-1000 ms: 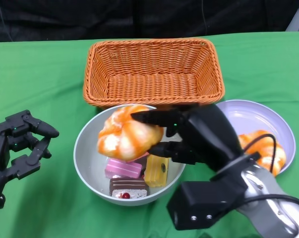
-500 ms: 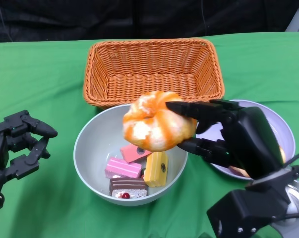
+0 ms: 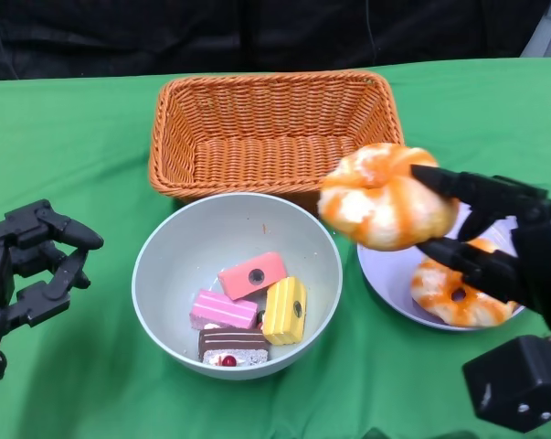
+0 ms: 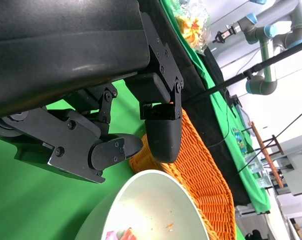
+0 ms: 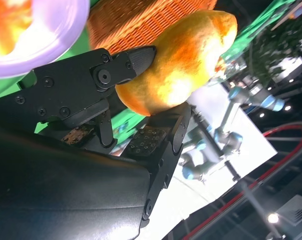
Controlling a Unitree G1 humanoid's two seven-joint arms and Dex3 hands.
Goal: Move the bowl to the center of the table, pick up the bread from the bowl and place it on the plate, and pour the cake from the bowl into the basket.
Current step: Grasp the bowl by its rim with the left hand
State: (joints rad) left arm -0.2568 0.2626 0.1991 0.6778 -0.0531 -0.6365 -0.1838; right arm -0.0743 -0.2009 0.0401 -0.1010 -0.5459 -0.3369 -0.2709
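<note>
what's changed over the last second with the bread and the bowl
The right hand carried the bread it grips out of the bowl, across to above the plate. The left hand, cakes and basket stayed put.

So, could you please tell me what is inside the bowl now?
The bowl holds four cake pieces: pink, red, yellow, chocolate. Anything beneath them is hidden.

Bowl (image 3: 165,247) sits before basket (image 3: 273,128); plate (image 3: 385,274) lies right of bowl (cake pieces (image 3: 248,306) inside bowl).
</note>
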